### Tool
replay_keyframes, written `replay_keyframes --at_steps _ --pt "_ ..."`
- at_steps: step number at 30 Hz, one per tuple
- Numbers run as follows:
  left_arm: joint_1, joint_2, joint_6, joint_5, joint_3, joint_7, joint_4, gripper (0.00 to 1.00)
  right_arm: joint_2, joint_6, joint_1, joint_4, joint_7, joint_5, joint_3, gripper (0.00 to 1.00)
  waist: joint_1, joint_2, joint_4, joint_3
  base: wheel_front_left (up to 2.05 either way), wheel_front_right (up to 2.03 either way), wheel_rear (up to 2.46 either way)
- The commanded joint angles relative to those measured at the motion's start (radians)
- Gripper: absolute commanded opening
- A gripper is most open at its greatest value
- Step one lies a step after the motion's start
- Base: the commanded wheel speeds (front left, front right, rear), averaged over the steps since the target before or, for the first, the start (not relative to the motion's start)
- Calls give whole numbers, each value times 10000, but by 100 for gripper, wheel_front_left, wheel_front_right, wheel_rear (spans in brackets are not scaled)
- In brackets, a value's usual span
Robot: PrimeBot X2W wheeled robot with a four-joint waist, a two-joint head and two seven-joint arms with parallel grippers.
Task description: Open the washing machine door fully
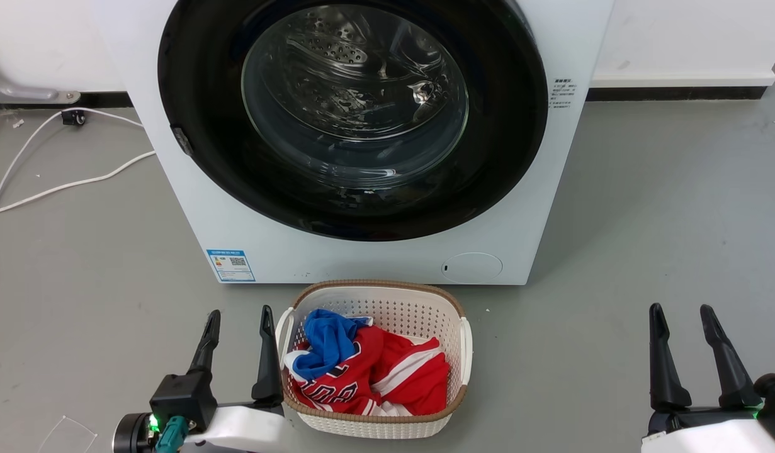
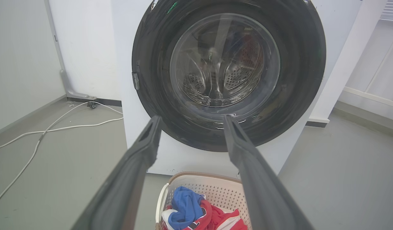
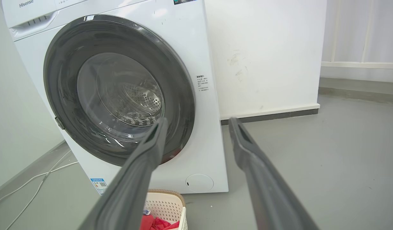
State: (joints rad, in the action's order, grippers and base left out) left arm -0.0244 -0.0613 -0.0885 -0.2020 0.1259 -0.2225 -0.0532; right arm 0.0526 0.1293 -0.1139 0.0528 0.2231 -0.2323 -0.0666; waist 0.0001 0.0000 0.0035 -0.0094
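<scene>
washing machine door (image 1: pixel 198 126) sits shut, flush in the front of the washing machine (image 1: pixel 362 258), with a small grey catch (image 1: pixel 181 141) on its rim toward the machine's left edge as the robot faces it. left claw (image 1: pixel 240 311) and right claw (image 1: pixel 682 307) hang low in front of the machine, either side of the laundry basket (image 1: pixel 381 283) at its foot, each spread wide and holding nothing. best bet looks to be the left claw hooking a finger behind that catch and drawing outward in an arc, passing above the basket.
</scene>
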Motion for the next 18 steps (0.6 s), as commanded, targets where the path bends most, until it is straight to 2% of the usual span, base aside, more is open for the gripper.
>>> replay_keyframes --at_steps 1,18 --pt "-79 -10 -28 215 16 -82 73 100 -23 23 -119 102 93 218 -14 100 0 0 -1 0 0 0 0" --pt "-216 94 71 1289 -16 -391 43 100 -39 22 -342 195 391 992 15 100 -1 0 22 -5 0 0 0"
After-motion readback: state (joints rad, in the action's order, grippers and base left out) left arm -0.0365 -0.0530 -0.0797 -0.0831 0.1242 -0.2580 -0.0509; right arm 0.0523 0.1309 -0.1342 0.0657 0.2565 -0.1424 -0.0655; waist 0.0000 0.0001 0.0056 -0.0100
